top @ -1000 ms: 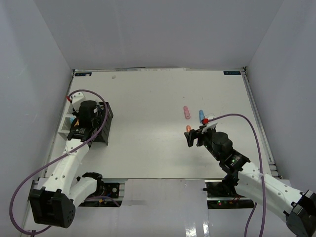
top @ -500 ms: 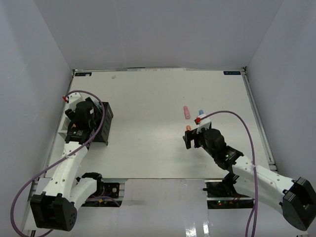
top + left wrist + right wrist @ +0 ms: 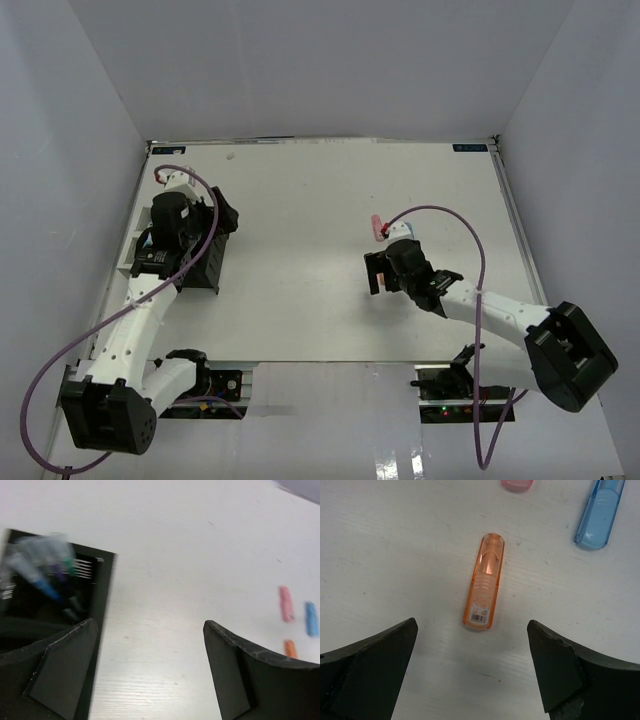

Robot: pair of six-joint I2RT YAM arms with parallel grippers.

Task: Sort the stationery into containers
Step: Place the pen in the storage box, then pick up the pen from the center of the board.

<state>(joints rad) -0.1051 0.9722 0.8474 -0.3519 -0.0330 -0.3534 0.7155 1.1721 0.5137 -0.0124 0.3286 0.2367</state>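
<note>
The white table [image 3: 300, 190] bears no writing that can be read. At its left edge stands the black organizer [image 3: 102, 595], partly under the left arm in the top view. The pens [image 3: 47, 587] inside it are blurred, and only blue, purple and green tips show. The white tray [image 3: 127, 264] beside it is mostly hidden by that arm.

The left gripper [image 3: 150, 665] hangs over the organizer's right rim, jaws wide and empty. The right gripper [image 3: 470, 647] hovers low over the table, jaws wide. The orange marker [image 3: 484, 582] lies flat just ahead of the gap and centred on it, lengthwise, touching neither finger.

The blue marker [image 3: 600, 512] lies to its right, with its far end cut off. Only an end of the pink marker [image 3: 517, 484] shows at the top edge.

A barcode label [image 3: 478, 617] sits at the orange marker's near end, its print too small to read.
</note>
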